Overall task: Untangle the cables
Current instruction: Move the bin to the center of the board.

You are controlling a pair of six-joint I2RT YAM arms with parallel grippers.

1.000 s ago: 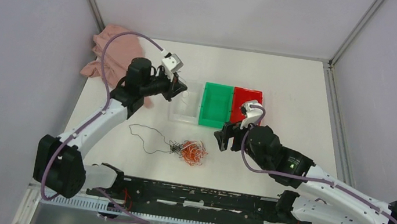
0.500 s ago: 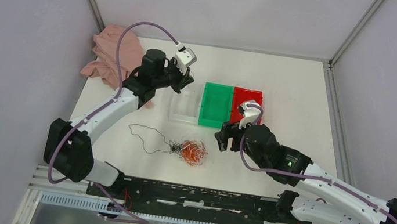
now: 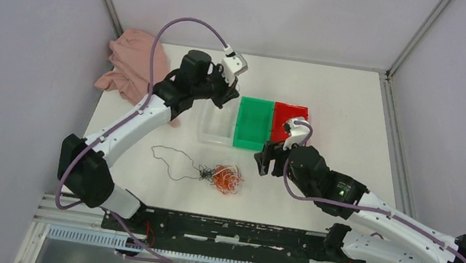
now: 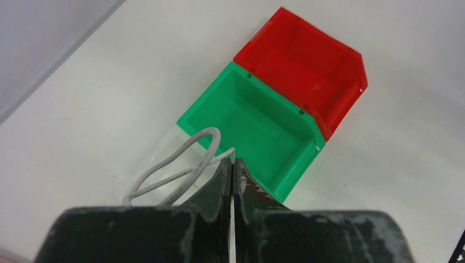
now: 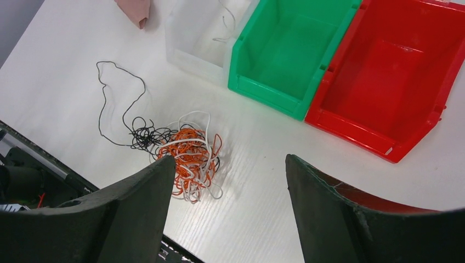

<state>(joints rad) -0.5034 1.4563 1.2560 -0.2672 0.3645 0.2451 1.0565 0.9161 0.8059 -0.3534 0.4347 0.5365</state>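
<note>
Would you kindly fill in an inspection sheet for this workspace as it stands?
Surface: white table, no spills seen.
Job's things: tangle of orange, black and white wires near the arm bases; clear bin, green bin and red bin in a row, green and red empty.
Clutter: pink cloth at the far left corner.
Grippers: left gripper shut on a white wire over the clear bin; right gripper open, empty.
Cables: purple arm cables clear of the tangle.
Surroundings: grey walls; nothing else seen.
</note>
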